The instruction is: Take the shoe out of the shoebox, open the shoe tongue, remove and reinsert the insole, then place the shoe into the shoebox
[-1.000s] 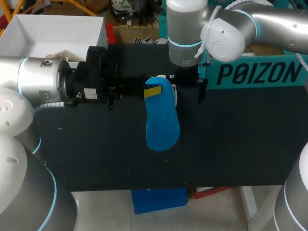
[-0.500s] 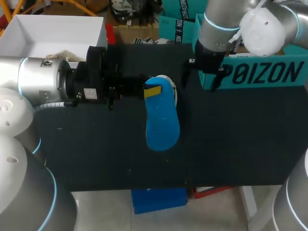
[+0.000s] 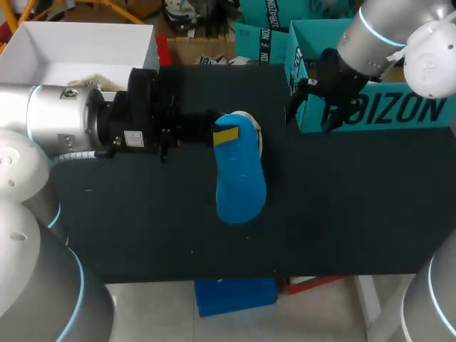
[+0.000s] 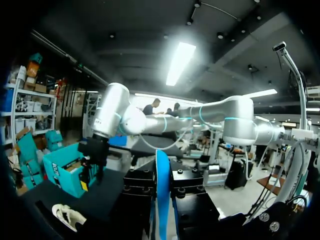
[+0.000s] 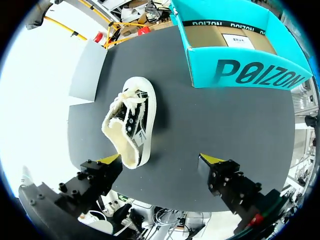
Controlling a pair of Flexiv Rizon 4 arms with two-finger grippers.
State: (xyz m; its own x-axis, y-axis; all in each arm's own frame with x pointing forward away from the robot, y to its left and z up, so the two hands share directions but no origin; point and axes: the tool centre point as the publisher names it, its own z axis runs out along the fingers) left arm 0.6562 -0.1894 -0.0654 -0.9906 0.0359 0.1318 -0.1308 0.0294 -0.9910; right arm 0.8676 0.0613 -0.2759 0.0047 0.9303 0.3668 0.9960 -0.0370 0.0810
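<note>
On the dark bench [image 3: 142, 214] the shoe [image 5: 131, 125] lies ahead of the wide-open right gripper [image 5: 162, 159]. The left gripper [image 4: 162, 182] apparently pinches the insole [image 3: 241, 182], which could buckle if it goes in askew.

Upright blue insole [image 4: 162, 197] clamped in left gripper [image 4: 162, 176] — right gripper [image 4: 94, 171] by teal shoebox [image 4: 64, 172].

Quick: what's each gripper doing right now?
Left gripper: shut on the blue insole.
Right gripper: open, holding nothing; the shoe lies on the table below it.
</note>
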